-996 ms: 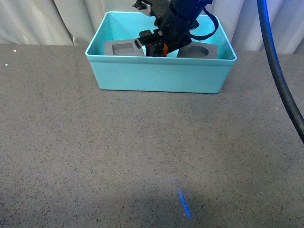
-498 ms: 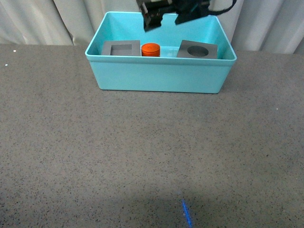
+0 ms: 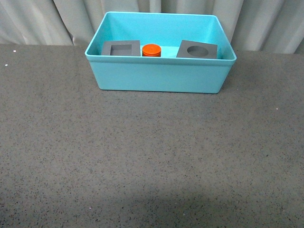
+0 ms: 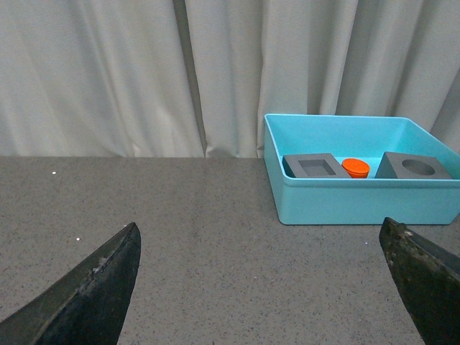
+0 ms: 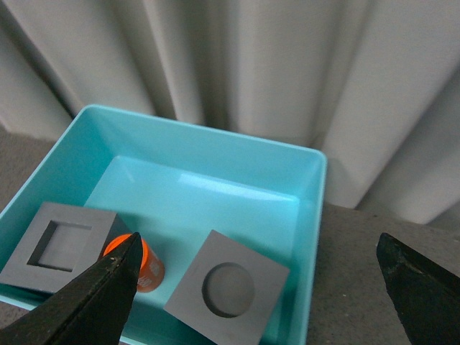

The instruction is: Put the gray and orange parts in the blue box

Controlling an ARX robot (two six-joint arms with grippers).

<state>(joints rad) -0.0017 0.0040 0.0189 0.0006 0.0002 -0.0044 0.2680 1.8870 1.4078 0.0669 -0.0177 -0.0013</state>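
Pale curtains [image 3: 38,19] hung behind the gray table [image 3: 142,156]. Inside the blue box [image 3: 159,76] stood both gray cubes [image 3: 121,48] and the orange cylinder [image 3: 151,50]. Both the left gripper [image 4: 262,287] and the right gripper [image 5: 259,302] were spread wide, holding nothing.

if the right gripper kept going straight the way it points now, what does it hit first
Probably the gray cube with the round recess inside the blue box: it sits about midway between the open right gripper fingertips, with nothing seen in between. Depth is hard to judge from the right wrist view.
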